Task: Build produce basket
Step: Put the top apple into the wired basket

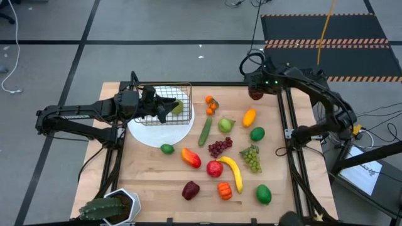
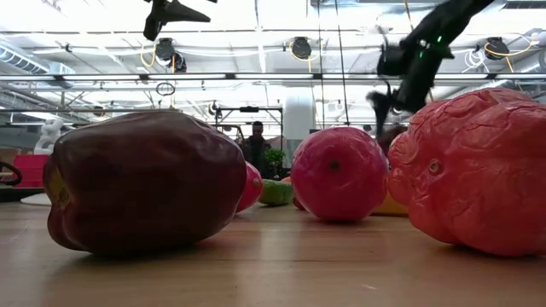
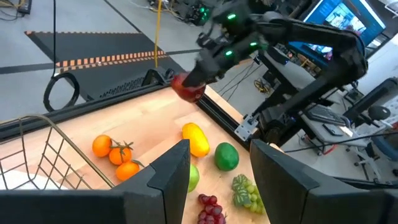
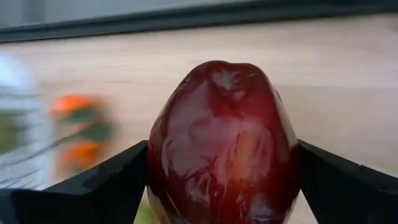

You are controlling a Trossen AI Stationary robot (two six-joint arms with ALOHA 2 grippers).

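- Right gripper (image 1: 255,93), upper right of the overhead picture, clamps a dark red apple (image 4: 222,146).
- Left gripper (image 1: 164,108) hovers above the wire basket (image 1: 178,94), upper left, over the white plate (image 1: 160,133).

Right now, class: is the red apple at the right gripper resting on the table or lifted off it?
Lifted. The red apple sits between the right gripper's fingers, and the left wrist view shows it above the table's far edge.

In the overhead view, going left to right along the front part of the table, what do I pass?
Potted plant → dark red pepper → orange pepper → green lime.
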